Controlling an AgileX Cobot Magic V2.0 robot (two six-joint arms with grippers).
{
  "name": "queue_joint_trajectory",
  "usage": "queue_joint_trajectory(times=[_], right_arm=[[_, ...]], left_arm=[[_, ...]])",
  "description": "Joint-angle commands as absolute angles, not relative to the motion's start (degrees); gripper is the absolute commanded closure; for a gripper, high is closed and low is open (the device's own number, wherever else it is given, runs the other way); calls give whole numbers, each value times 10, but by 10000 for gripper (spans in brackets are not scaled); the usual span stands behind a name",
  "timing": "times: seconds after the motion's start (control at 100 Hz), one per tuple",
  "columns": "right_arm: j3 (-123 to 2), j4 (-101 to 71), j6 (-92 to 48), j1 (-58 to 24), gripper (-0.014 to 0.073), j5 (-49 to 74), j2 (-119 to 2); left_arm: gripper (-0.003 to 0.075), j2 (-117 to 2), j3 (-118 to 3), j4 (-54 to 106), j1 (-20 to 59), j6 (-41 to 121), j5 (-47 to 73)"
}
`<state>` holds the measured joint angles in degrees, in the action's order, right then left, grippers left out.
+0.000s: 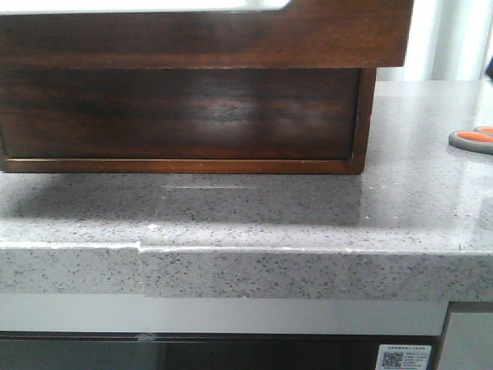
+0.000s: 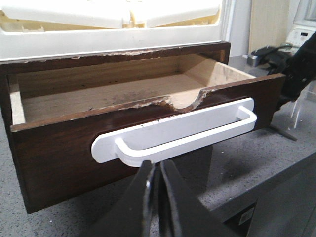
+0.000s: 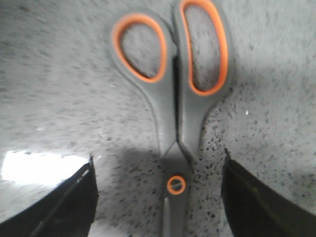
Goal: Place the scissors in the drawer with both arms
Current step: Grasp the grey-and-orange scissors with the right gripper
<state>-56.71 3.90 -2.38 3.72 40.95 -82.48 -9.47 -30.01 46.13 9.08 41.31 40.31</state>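
The scissors (image 3: 173, 98), grey with orange-lined handle loops, lie flat and closed on the speckled counter; in the front view only their handles (image 1: 471, 139) show at the far right edge. My right gripper (image 3: 158, 155) is open above them, one finger on each side of the orange pivot, touching nothing. The dark brown wooden drawer (image 2: 54, 153) stands pulled out and empty, with a white bar handle (image 2: 177, 133) on its front; in the front view its front (image 1: 208, 38) overhangs the counter. My left gripper (image 2: 155, 167) is shut on nothing, tips just under the handle.
The cabinet's lower body (image 1: 177, 116) sits under the drawer on the grey counter (image 1: 246, 208), whose front edge (image 1: 246, 254) runs across the view. A cream tray (image 2: 113, 15) lies on top of the cabinet. Dark equipment (image 2: 291, 64) stands beyond the drawer's far corner.
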Motion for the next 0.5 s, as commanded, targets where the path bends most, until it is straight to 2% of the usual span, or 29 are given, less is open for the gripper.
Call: queue_joint_trajectory(times=[0.0,0.32,0.41,0.49], right_arm=[[-587,49,-12,48,123,381,-828],[-587,11,-10,56,140,361,-879],[-587,-11,-10,56,240,372,-892],[-586,-21,-10,56,418,382,-898]], left_arm=[[739,-101,-318,492,94,413,375],[739,-101,-318,492,94,413,378],[739,-101,-318,492,94,413,381],[739,-101,-318,492,94,413,392]])
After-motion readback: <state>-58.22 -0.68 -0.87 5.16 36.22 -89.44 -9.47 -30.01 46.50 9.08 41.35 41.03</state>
